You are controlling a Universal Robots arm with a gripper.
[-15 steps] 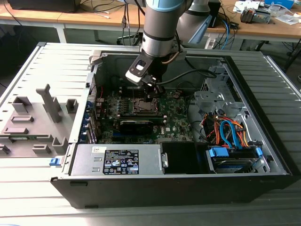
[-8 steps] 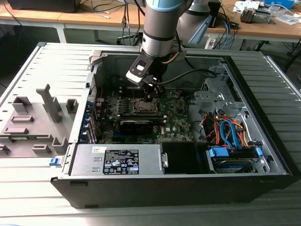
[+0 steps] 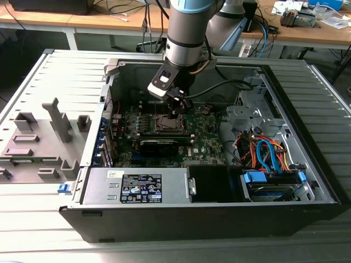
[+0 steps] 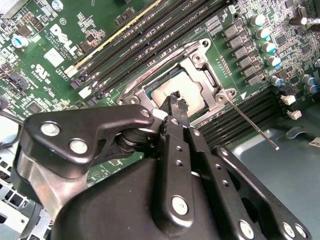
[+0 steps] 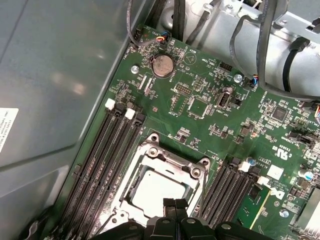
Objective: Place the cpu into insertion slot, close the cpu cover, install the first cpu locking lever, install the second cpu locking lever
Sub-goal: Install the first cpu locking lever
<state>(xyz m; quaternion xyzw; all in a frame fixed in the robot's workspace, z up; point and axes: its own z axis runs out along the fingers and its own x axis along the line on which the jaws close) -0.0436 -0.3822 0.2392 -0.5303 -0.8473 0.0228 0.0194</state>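
The insertion slot (image 3: 164,122) sits mid-motherboard inside the open computer case. In both wrist views its silver metal cover frame (image 4: 198,61) (image 5: 172,161) lies flat around the cpu (image 4: 194,97) (image 5: 152,192), whose pale metal top shows through the opening. A thin locking lever (image 4: 252,125) sticks out from one corner of the socket, across the memory slots toward the bare case floor. My gripper (image 3: 177,109) (image 4: 176,101) (image 5: 175,203) hangs just above the edge of the cpu. Its black fingers are shut together with nothing between them.
Memory slots (image 5: 102,165) flank the socket on both sides. A long black card (image 3: 159,146) lies just in front of it. The power supply (image 3: 137,186), a drive cage with coloured cables (image 3: 266,156) and the case walls (image 3: 307,137) ring the board. Grey fixtures (image 3: 38,139) stand outside.
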